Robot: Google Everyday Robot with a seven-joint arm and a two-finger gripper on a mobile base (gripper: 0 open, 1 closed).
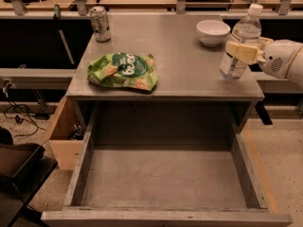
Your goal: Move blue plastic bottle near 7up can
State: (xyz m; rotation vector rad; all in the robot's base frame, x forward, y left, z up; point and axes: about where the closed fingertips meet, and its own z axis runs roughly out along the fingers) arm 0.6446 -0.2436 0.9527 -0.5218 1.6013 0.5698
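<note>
The blue plastic bottle (245, 31), clear with a white cap, is at the right edge of the grey table (184, 74), tilted slightly, its base just above the tabletop. My gripper (242, 52) reaches in from the right and is shut on the bottle's middle with its cream fingers (238, 51). The 7up can (100, 23) stands upright at the table's far left corner, far from the bottle.
A green chip bag (123, 71) lies on the table's front left. A white bowl (213, 32) sits just left of the bottle at the back right. An open drawer (163, 174) juts out below the table's front edge.
</note>
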